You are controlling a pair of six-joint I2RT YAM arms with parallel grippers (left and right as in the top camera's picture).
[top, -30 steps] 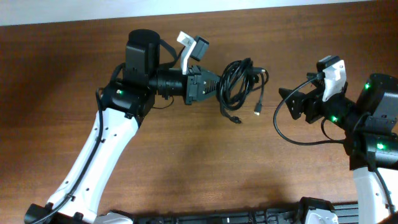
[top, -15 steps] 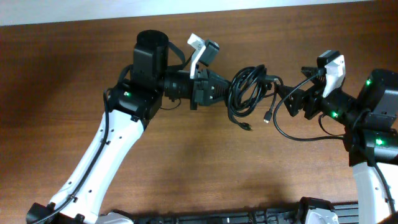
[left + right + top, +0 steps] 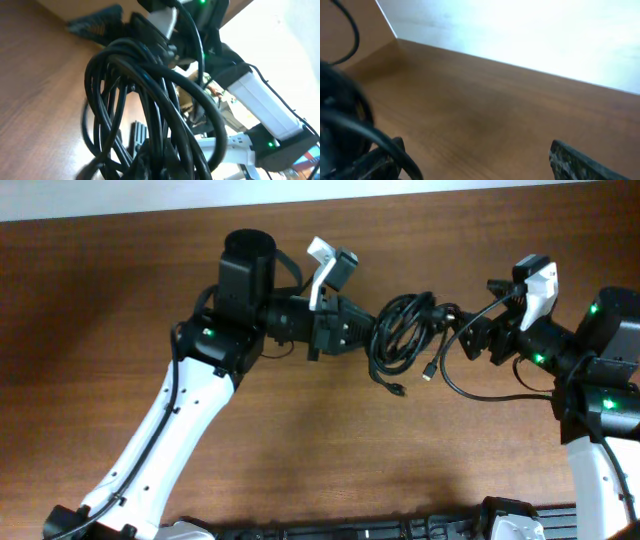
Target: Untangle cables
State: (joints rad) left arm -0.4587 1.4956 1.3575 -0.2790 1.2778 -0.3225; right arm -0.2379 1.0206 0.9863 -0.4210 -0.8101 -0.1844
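The cables (image 3: 404, 330) are a coiled bundle of thin black cords held above the wooden table, with two plug ends (image 3: 427, 371) hanging below. My left gripper (image 3: 366, 330) is shut on the bundle's left side; in the left wrist view the loops (image 3: 150, 100) fill the frame just beyond the jaws. My right gripper (image 3: 462, 332) is open at the bundle's right edge. In the right wrist view its fingers (image 3: 475, 160) stand wide apart, and blurred cords (image 3: 350, 130) cross in front of the left finger.
The brown wooden table (image 3: 300, 450) spreads under both arms. A pale wall runs along its far edge (image 3: 150, 198). A thicker black wire (image 3: 470, 395) loops below the right wrist.
My left gripper carried the bundle up and to the right. My right gripper moved slightly toward the table's far edge and now reaches the bundle's right edge.
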